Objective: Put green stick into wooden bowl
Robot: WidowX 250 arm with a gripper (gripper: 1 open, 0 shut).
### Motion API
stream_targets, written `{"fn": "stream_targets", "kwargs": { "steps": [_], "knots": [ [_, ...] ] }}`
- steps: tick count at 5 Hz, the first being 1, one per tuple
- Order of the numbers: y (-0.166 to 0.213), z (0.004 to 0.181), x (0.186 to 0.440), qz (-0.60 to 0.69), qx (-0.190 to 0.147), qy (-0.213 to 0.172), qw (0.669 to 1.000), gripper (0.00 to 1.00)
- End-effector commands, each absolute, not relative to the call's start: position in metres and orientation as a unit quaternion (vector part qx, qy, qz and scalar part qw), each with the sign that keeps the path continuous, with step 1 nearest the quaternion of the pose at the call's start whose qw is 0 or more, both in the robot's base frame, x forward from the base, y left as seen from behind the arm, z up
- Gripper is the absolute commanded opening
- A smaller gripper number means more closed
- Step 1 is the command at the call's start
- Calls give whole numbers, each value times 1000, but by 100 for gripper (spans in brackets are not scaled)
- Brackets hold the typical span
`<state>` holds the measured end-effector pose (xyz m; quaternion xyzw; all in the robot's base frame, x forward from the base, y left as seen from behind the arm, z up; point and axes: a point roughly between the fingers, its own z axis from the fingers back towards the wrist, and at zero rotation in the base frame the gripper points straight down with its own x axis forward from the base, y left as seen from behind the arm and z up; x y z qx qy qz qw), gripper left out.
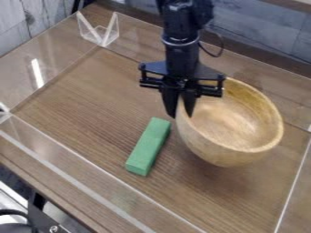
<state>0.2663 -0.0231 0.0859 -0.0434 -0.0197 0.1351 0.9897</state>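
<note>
The green stick (148, 146) lies flat on the wooden tabletop, left of the wooden bowl (234, 123). The bowl sits tilted, its left rim lifted, and nothing shows inside it. My gripper (186, 106) hangs from the black arm, fingers pointing down and shut on the bowl's left rim. It holds the bowl by that rim. The stick lies apart from the gripper, a little below and to its left.
Clear acrylic walls (49, 68) ring the wooden tabletop (85, 109). A small clear stand (97, 29) sits at the back left. The table's front edge runs close below the stick.
</note>
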Motion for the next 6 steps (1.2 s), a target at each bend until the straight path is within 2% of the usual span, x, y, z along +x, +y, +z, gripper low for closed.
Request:
{"fn": "stream_targets", "kwargs": {
  "steps": [1, 3, 5, 6],
  "knots": [
    [-31, 114, 264, 133, -46, -43, 989, 0],
    [-40, 87, 277, 136, -44, -43, 989, 0],
    [-49, 81, 291, 137, -44, -43, 989, 0],
    [-48, 81, 290, 162, -43, -43, 985, 0]
  ]
}}
